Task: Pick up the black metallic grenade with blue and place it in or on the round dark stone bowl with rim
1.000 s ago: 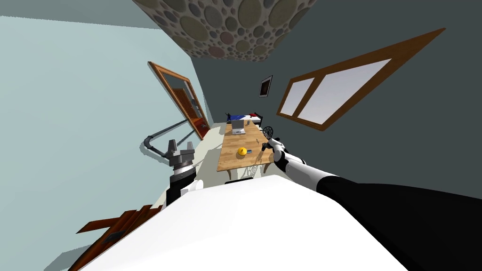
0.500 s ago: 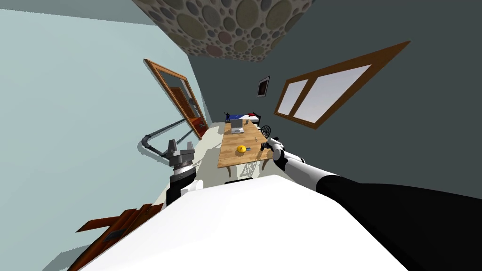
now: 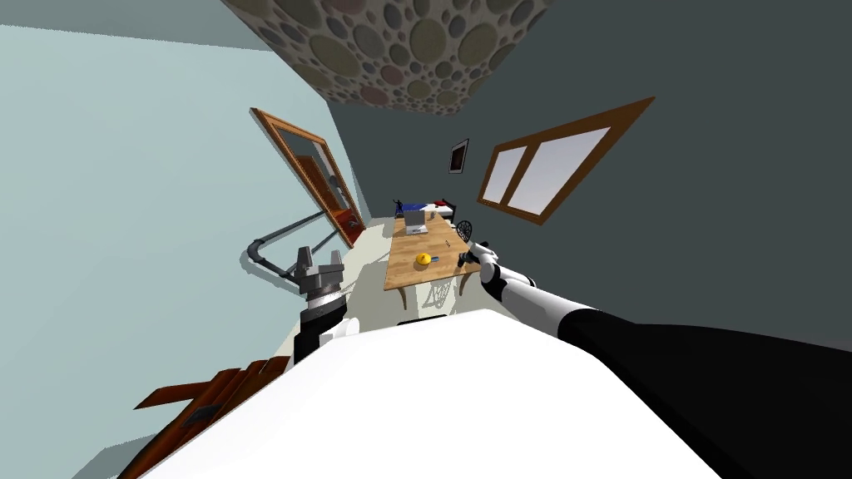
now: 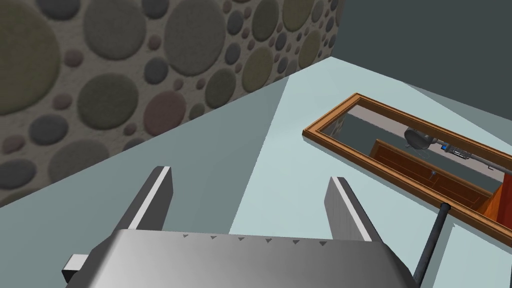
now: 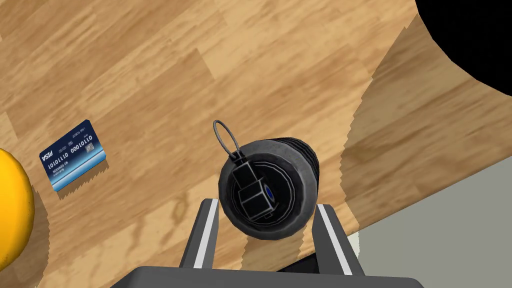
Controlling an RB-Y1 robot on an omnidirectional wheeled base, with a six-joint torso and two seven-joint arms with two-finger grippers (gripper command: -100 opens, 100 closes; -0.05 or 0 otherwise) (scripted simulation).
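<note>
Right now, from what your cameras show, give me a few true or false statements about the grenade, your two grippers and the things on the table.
1. The right gripper is shut on the black grenade. True.
2. The left gripper holds the blue card. False: it is open with nothing between its fingers, and the card lies flat on the wooden table.
3. A yellow object sits on the table close to the card. True.
4. The grenade rests inside a bowl. False: it is between the right gripper's fingers, over bare wood near the table's edge.
</note>
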